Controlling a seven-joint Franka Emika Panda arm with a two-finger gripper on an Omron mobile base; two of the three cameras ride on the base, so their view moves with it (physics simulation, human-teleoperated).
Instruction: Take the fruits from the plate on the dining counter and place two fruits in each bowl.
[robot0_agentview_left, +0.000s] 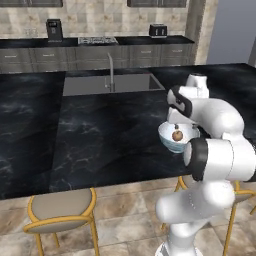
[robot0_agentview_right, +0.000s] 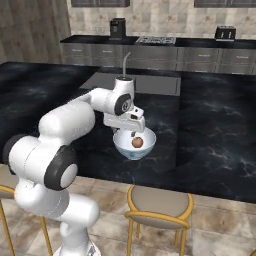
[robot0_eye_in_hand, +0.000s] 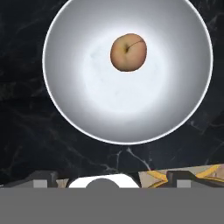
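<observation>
White robot arm reaching over a black marble-look table (robot0_agentview_left: 100, 140) with faint white veining. A deep round bowl, white inside and pale blue outside (robot0_agentview_right: 124, 149), stands on the table near its front edge. One small round tan-brown fruit with a short stem mark (robot0_eye_in_hand: 128, 52) lies loose on the bowl's inner floor, a little off its centre, apart from the wall. The two-finger gripper (robot0_agentview_right: 134, 131) hangs directly above the bowl, pointing down, its jaws spread wide and released, grasping nothing; the fruit sits below and clear of them. Seen from the hand, the bowl's rim is ringed by bare dark marble. Behind the bowl, a rectangular grey sink (robot0_agentview_left: 112, 84) with a slim upright tap (robot0_agentview_left: 110, 70) is set into the table. Two stools with yellow metal frames and beige round seats (robot0_agentview_left: 62, 205) stand on the tiled floor against the table's near side.
</observation>
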